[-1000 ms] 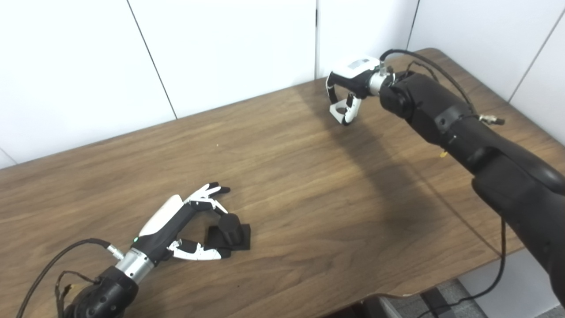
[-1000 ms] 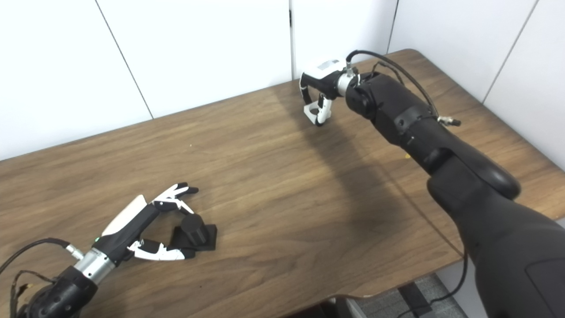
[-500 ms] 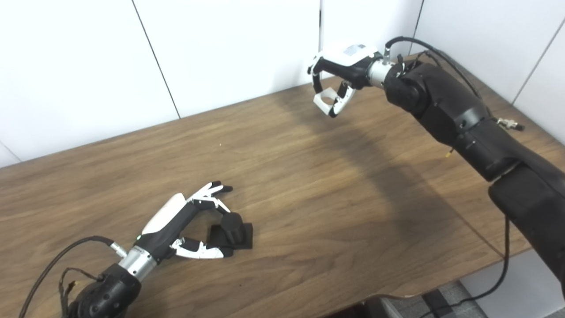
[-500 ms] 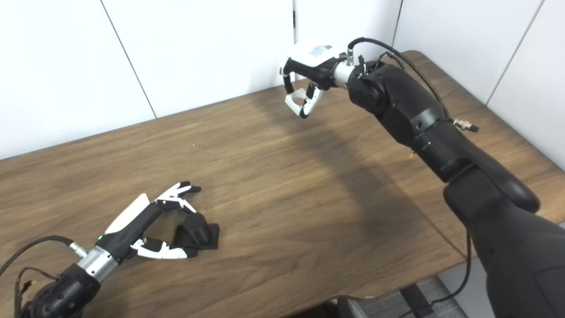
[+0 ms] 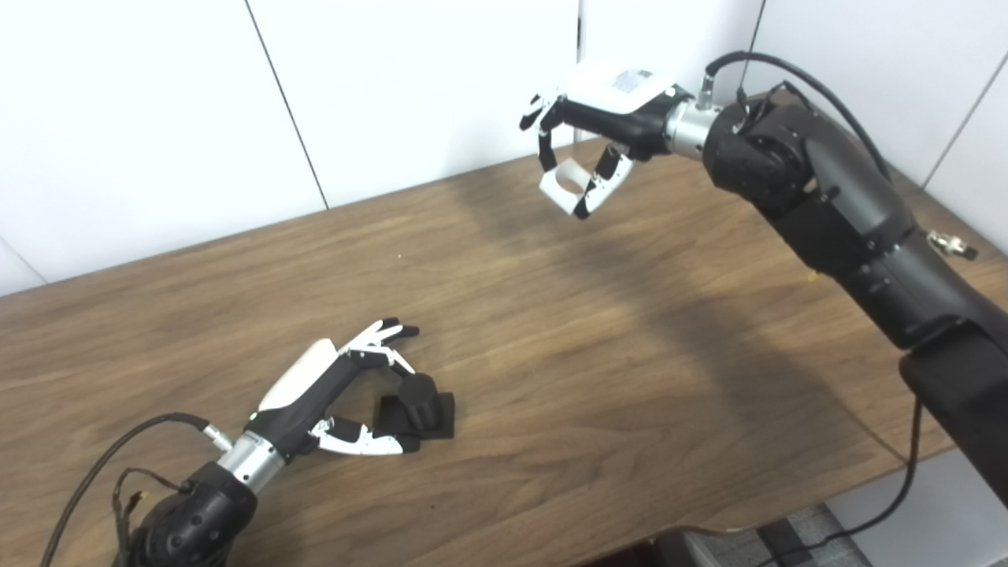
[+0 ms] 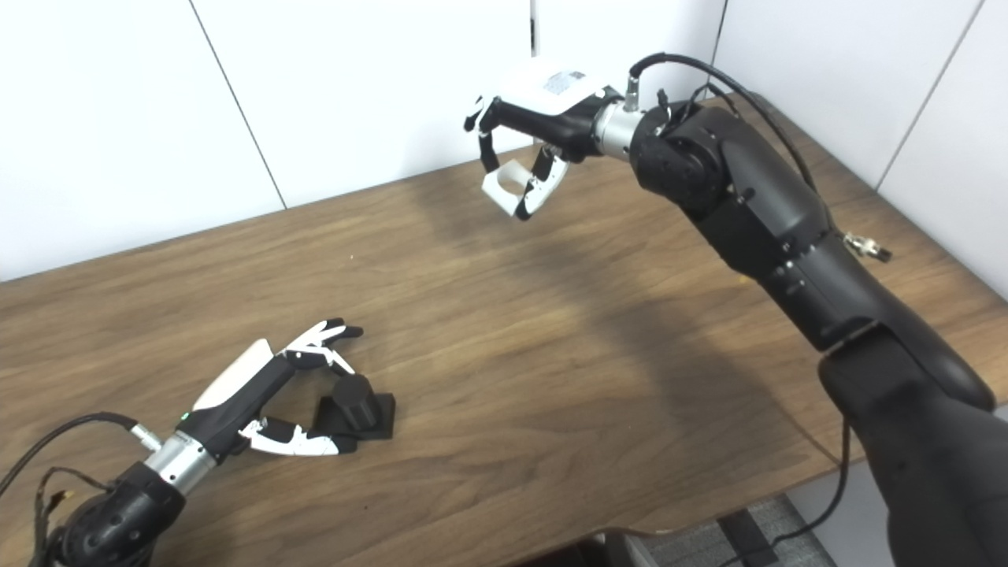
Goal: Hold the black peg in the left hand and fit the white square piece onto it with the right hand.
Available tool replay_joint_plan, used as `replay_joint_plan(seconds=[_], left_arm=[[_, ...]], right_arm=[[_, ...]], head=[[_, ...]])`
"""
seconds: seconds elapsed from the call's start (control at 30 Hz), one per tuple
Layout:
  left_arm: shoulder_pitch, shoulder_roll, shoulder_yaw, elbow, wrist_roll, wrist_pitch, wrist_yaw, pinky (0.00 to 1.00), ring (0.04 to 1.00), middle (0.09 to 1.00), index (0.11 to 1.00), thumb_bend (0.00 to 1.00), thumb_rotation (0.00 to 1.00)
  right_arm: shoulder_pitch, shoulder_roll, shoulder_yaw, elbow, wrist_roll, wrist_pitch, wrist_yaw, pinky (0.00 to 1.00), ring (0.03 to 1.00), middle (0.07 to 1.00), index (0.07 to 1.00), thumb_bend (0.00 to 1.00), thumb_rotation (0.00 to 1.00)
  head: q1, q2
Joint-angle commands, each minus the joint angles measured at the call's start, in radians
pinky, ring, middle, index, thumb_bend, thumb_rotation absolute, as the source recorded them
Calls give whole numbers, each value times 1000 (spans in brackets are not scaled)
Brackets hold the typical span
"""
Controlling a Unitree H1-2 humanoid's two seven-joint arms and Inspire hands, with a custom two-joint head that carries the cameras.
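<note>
**Right hand's got the white piece up in the air, peg is sitting on the table**

So the right hand (image 5: 598,134) is curling its fingers and thumb around the white square piece (image 5: 563,183), pinching it by the edges, and it's holding it up off the wooden table (image 5: 598,331) near the far edge by the white wall (image 5: 394,87). You can see the round hole through the piece, tilted toward the camera.

Way over at the near left, the left hand (image 5: 331,390) is lying low on the table with fingers spread apart, steadying the black peg. Its fingers are reaching past the far side of the black peg (image 5: 417,402) and the thumb is lying along the near side, so the peg is sitting between them. The peg is standing upright on its square base, flat on the table, well apart from the white piece.
</note>
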Motion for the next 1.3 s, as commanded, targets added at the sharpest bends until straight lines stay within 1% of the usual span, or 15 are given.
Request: replay_joint_plan(seconds=[0.0,0.13,0.2,0.27,0.33,0.43,0.63,0.9,1.07,1.27], left_arm=[[-4,12,-14,24,48,44,-22,962,993,924,489,523,66],[-7,8,-14,24,45,48,-23,972,992,924,489,523,66],[-10,6,-14,28,44,50,-23,976,992,924,490,523,65],[-12,4,-14,26,44,57,-25,979,992,924,490,523,65],[-14,1,-15,20,45,65,-29,968,995,927,490,523,65],[-17,-3,-14,18,44,76,-33,961,999,930,490,523,65],[-20,-9,-23,12,56,87,-34,955,1000,931,490,522,69],[-24,-21,-26,5,67,110,-34,959,1000,932,490,522,69],[-30,-26,-32,10,74,116,-31,969,1000,935,490,523,70],[-32,-35,-40,11,80,124,-27,968,1000,937,490,523,70]], right_arm=[[-40,-4,-30,-58,30,11,11,937,905,826,481,520,142],[-27,11,-36,-125,53,27,47,931,902,822,481,520,142],[-18,17,-36,-158,65,24,59,932,900,823,481,519,142],[-11,25,-38,-176,80,16,65,933,899,823,480,519,142],[-7,32,-40,-186,94,9,68,956,904,822,480,518,142],[-1,44,-34,-217,98,24,84,976,909,826,480,518,144],[15,76,-26,-274,112,36,110,959,907,828,479,519,144],[16,104,-7,-349,138,59,185,999,923,836,479,518,143],[16,117,10,-384,144,77,228,1000,928,836,480,517,145],[29,126,29,-406,141,67,257,977,923,831,480,519,143]], head=[[3,2],[8,5],[16,9],[22,11],[25,14],[34,17],[64,27],[108,47],[136,53],[177,62]])
